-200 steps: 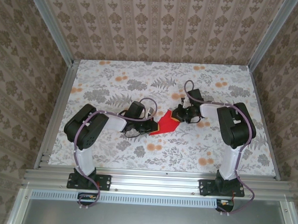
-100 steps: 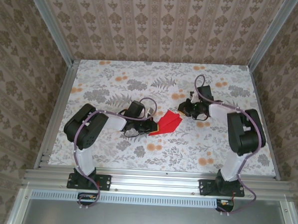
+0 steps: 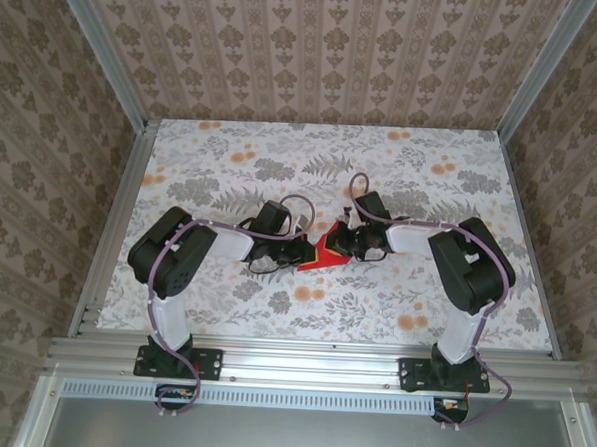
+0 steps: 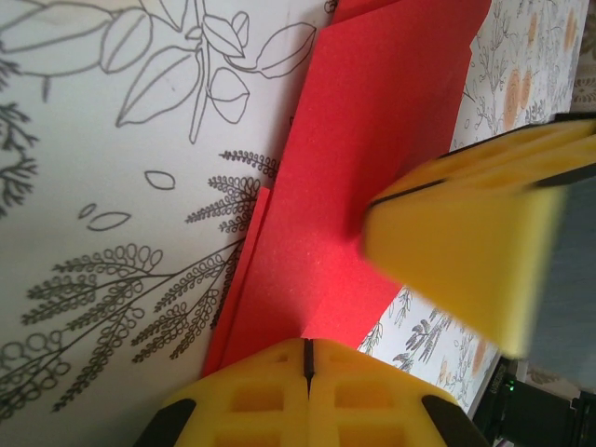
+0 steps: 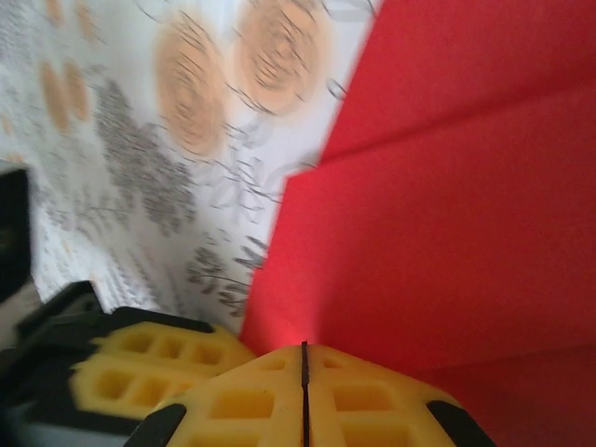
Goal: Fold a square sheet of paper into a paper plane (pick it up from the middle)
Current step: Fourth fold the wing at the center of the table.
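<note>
The red paper sheet, creased into an angular shape, lies flat mid-counter between the two arms, long axis running from near-left to far-right. The left end effector sits at its near-left end and the right end effector over its far-right part, so both are on it. In each wrist view the pads meet along a thin seam with their tips at the red surface; I cannot tell if a ply is pinched. Half a second ago the right end effector stood off to the far right with more paper bare; the left has not shifted
</note>
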Controlling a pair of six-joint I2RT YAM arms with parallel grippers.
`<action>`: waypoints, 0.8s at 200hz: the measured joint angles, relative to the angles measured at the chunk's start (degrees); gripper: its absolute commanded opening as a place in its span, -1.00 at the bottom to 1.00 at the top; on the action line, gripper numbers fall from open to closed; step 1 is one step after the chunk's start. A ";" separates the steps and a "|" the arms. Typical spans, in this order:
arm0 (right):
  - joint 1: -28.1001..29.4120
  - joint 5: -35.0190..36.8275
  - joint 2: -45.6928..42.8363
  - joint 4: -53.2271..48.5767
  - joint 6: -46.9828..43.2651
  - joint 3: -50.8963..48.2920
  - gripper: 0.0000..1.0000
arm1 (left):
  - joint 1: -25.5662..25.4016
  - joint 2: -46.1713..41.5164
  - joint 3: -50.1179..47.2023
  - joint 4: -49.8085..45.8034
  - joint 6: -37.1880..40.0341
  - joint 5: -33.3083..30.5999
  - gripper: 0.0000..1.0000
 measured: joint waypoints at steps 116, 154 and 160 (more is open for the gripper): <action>-13.75 1.49 1.84 -5.46 -5.81 4.26 -0.75 | 0.00 0.00 -0.04 -0.17 0.66 0.22 -1.00; -17.53 3.63 -1.07 -9.31 -8.66 5.62 -0.49 | -0.28 -0.94 0.72 -3.48 1.66 -0.02 -0.67; -17.46 3.78 -2.56 -9.94 -9.05 5.55 -0.41 | -0.37 -1.36 1.03 -4.68 1.84 -0.02 -0.60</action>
